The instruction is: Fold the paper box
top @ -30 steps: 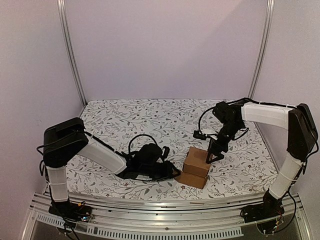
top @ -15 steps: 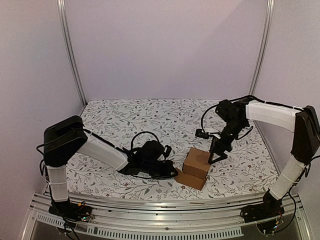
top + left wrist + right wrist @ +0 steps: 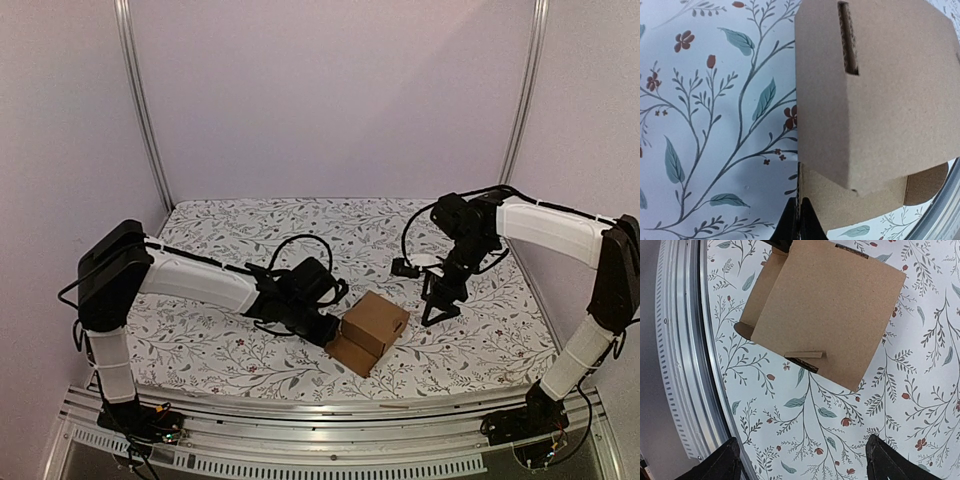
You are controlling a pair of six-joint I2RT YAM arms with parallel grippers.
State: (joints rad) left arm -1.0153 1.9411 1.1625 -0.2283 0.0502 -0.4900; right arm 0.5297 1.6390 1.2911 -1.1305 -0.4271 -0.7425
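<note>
Box position: my paper box [image 3: 372, 325] sits on the flower-print table [image 3: 230, 235], right of centre, between the two arms and near the metal rail [image 3: 680, 340] at the front edge.
Box form: it reads as a squarish carton with its top panel down. A tab [image 3: 805, 356] sits at a slot [image 3: 847, 37] along one edge. A lower layer of card sticks out beneath it on my left side and ends in a rounded flap [image 3: 746, 317].
Left fingers: my left fingers [image 3: 799, 220] are pressed together. From the wrist view they look to be pinching the thin edge of that lower layer, right at the carton's base.
Why held so: I judge this grip anchors the carton, so it cannot slide on the cloth while the loose flap is worked.
Right fingers: my right fingers [image 3: 722, 465] are spread wide and holding nothing. They hover just beside the carton on its right, apart from it.
Why placed so: standing off with the tips apart leaves that arm free to come in and push or tuck.
Inside the carton: I cannot tell. Every face I can see is shut, and no view looks into it.
Progress: mostly folded, by my reading. The protruding flap looks like the part left to tuck.
Risk: thin card in a tight pinch may crease or tear if I pull sideways.
</note>
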